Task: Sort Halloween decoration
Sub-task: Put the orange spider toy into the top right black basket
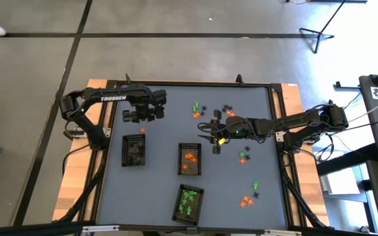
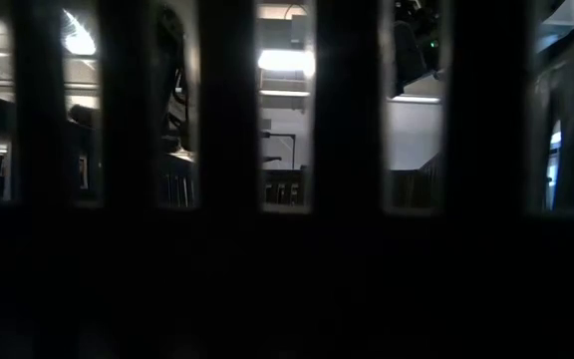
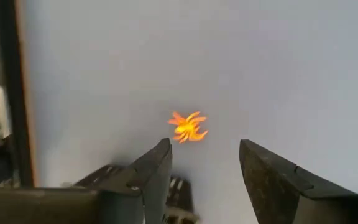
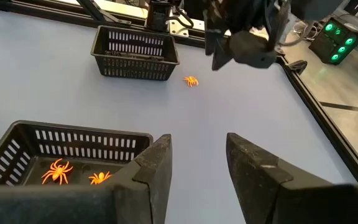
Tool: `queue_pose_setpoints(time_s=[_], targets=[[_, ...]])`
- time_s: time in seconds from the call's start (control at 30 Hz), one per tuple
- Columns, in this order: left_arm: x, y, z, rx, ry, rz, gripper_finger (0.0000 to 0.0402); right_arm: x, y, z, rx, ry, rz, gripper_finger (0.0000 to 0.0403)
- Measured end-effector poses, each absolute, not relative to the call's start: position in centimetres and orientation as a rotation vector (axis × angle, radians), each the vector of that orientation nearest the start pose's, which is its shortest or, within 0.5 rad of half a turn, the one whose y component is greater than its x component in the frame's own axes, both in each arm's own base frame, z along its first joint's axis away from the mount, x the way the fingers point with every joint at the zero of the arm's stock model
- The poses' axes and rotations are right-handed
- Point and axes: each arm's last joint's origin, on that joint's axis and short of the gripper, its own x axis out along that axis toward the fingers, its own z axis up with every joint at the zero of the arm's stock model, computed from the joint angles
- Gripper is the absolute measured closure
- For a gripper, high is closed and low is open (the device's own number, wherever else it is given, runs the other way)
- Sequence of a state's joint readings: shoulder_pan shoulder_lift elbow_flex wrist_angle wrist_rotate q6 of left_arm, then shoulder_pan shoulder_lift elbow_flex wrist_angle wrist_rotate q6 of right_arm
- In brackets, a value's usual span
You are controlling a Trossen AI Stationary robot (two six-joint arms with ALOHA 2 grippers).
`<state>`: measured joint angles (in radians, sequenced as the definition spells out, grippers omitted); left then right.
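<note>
We hold the left jaws (image 3: 204,180) apart over a featherlight, thin-legged orange spider (image 3: 188,127) at frame centre, best pinched across its body, while the right jaws (image 4: 197,168) also stand apart.

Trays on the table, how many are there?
3: the left tray by the left arm, the middle tray holding orange pieces, the near tray holding green ones. None seems hidden.

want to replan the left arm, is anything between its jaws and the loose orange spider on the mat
Nothing visible is. The left gripper hangs with its jaws open above the bare grey mat, and the small orange plastic spider lies alone just beyond them. The nearest black slotted plastic basket sits off to one side, not in the path.
</note>
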<state>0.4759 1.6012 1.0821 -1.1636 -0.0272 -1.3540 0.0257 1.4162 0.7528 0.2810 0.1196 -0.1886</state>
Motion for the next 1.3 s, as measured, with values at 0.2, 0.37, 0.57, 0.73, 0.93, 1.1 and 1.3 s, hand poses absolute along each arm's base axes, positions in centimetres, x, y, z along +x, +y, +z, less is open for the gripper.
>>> queue_pose_setpoints(time_s=[0.2,0.37,0.57,0.73,0.93,1.1,1.3], targets=[[21.9,12.8,17.4,-1.440,1.168,1.389,0.0251,29.9,0.4,22.5,-0.214,0.389,-0.057,0.0254],[20.7,13.0,15.6,-1.524,1.176,1.379,0.0274,29.9,0.4,22.5,-0.214,0.389,-0.057,0.0254],[20.1,12.6,14.8,-1.541,1.200,1.401,0.0298,29.9,0.4,22.5,-0.214,0.389,-0.057,0.0254],[19.9,12.4,14.0,-1.572,1.193,1.367,0.0314,29.9,0.4,22.5,-0.214,0.389,-0.057,0.0254],[19.7,12.1,13.1,-1.590,1.163,1.331,0.0319,29.9,0.4,22.5,-0.214,0.389,-0.056,0.0254],[19.7,12.1,13.1,-1.593,1.165,1.327,0.0322,29.9,0.4,22.5,-0.214,0.389,-0.057,0.0254],[20.0,12.3,13.3,-1.605,1.162,1.300,0.0377,29.9,0.4,22.5,-0.214,0.389,-0.057,0.0254]])
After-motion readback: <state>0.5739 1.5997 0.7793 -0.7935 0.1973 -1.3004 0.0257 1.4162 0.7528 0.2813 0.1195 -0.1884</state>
